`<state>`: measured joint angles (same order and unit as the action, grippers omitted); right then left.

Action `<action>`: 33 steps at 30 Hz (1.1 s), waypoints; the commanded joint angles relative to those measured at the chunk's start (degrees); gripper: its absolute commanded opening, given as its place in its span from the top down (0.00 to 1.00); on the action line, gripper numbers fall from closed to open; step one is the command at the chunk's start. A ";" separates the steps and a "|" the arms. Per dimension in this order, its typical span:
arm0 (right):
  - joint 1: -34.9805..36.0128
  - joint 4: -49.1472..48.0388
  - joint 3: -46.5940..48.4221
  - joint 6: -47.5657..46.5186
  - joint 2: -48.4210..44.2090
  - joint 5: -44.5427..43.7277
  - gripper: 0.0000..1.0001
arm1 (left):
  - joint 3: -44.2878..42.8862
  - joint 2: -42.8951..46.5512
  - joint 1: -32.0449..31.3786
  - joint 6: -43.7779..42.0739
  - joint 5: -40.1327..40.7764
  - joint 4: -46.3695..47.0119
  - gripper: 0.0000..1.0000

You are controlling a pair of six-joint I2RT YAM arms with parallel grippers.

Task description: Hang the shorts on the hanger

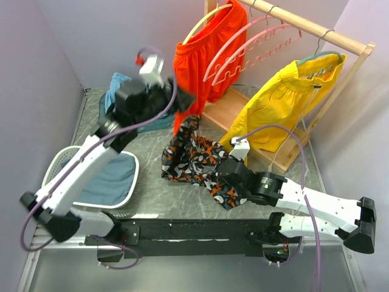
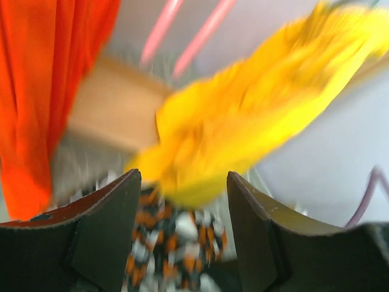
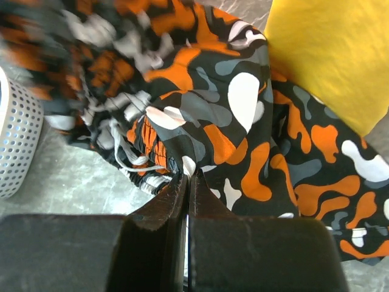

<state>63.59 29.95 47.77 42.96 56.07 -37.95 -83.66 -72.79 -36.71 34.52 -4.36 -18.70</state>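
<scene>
Shorts (image 1: 194,155) lie crumpled on the table (image 1: 152,198), not yet on the pink hanger (image 1: 255,44); right gripper (image 3: 185,182) pinches them, left gripper (image 2: 182,179) hovers spread and empty.

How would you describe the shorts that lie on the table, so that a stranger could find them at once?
Find the wooden rack at the back right of the grey table. Just in front of its base lie the crumpled patterned shorts. Only they carry black, orange and white blotches; the orange shorts and yellow shorts hanging on the rack are plain.
</scene>
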 commanded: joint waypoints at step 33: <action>-0.84 -7.01 -6.37 0.28 -6.77 3.76 1.00 | -47.74 -43.57 -4.51 -25.21 -2.23 9.12 0.54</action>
<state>63.09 25.87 40.80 43.83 48.75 -34.11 -127.79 -115.02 -40.86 11.60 -5.78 -11.77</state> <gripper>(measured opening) 0.019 0.478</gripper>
